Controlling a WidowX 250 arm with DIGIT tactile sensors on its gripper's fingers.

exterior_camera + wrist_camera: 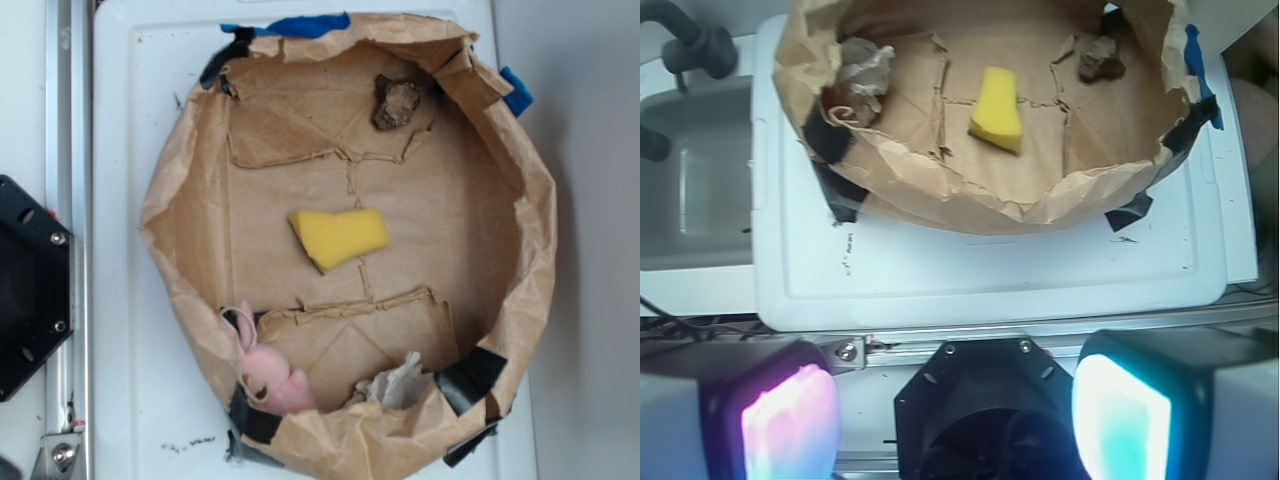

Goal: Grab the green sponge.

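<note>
The green sponge (339, 238) is a yellow foam wedge with one slanted end, lying flat in the middle of the brown paper basin (520, 190). The wrist view shows the green sponge (997, 108) far ahead, near the top centre. My gripper (955, 420) hangs high outside the basin, over the black robot base (985, 400), well back from the sponge. Its glowing pads (790, 425) stand wide apart with nothing between them, so it is open. The exterior view does not show the gripper.
In the basin lie a pink plush bunny (272, 375), a crumpled white paper wad (395, 385) and a brown lump (396, 102). The basin's raised, crumpled walls sit on a white board (990, 270). A metal rail (65, 150) and a black mount (25, 285) are at the left.
</note>
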